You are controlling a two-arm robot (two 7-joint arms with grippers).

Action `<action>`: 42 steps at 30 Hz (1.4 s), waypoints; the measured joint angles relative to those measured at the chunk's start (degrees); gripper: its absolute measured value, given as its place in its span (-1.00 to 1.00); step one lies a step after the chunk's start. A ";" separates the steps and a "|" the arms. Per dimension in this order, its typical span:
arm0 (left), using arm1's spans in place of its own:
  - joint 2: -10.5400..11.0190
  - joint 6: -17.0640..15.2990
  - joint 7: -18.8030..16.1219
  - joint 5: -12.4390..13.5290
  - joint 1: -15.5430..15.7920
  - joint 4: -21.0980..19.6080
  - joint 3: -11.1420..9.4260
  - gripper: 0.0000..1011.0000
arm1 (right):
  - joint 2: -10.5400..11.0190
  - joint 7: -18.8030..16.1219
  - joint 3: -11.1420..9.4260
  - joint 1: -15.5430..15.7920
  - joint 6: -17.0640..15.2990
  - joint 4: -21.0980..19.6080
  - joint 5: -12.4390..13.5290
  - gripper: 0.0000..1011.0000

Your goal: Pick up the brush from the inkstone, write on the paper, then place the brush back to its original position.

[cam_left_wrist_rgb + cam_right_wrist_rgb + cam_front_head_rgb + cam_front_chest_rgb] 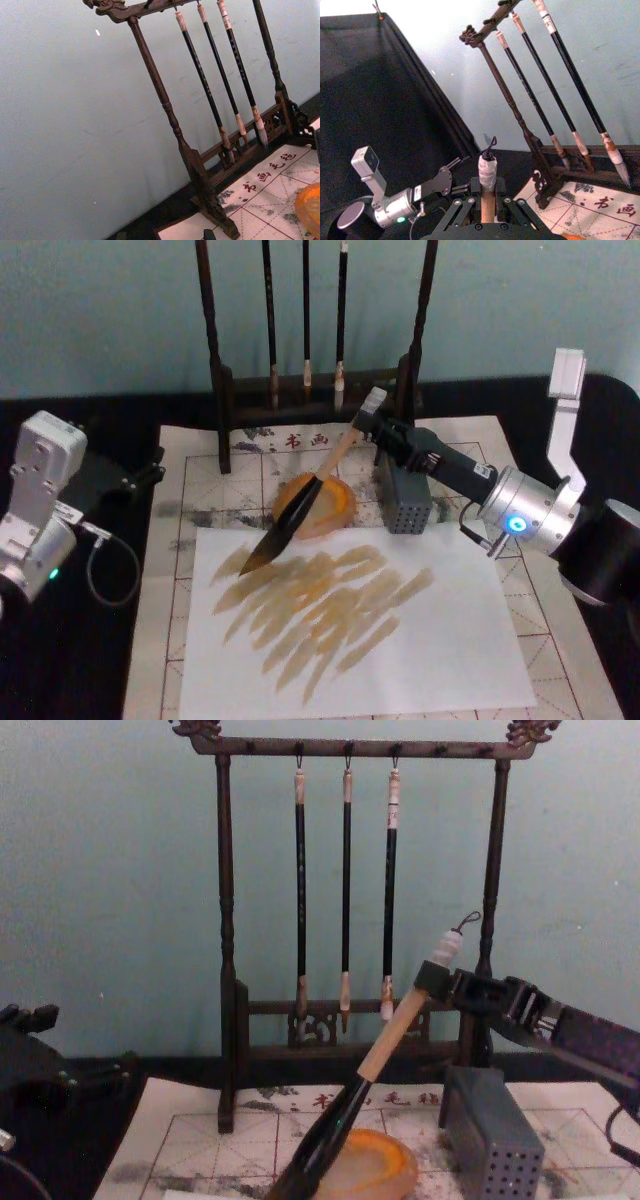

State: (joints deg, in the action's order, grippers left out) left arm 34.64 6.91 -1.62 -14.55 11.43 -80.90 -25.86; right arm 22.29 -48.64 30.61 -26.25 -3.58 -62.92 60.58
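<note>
Brush rack (250,412) blocks rear; grey block (404,502) just right of inkstone (336,508); paper (420,660) open.

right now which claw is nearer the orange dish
Right. The right claw holds the brush by its handle just behind the dish; the left claw sits farther off to the dish's left.

Red-brown Chinese characters (303,440) line the far edge of the gridded paper (195,485), just before the brush rack (300,412). They read 书画毛毡.
</note>
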 joint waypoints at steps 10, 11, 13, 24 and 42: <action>0.00 0.00 0.00 0.00 0.00 0.00 0.00 0.98 | -1.06 3.88 -1.48 1.24 -0.06 -0.37 1.69 -0.65; 0.00 0.00 0.00 0.00 0.00 0.00 0.00 0.98 | -1.19 4.26 -1.66 1.32 -0.06 -0.38 1.83 -0.65; 0.00 0.00 0.00 0.00 0.00 0.00 0.00 0.98 | -1.42 5.13 -1.97 1.47 -0.04 -0.38 2.13 -0.65; 0.00 0.00 0.00 0.00 0.00 0.00 0.00 0.98 | -3.21 14.88 -5.59 3.18 2.67 -1.32 2.87 -0.65; 0.00 0.00 0.00 0.00 0.00 0.00 0.00 0.98 | -5.10 20.51 -8.96 4.67 4.45 -0.86 0.36 -0.65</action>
State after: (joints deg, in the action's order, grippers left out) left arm 34.65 6.91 -1.62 -14.55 11.43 -80.90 -25.86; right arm 17.19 -28.12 21.65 -21.58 0.87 -63.78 60.94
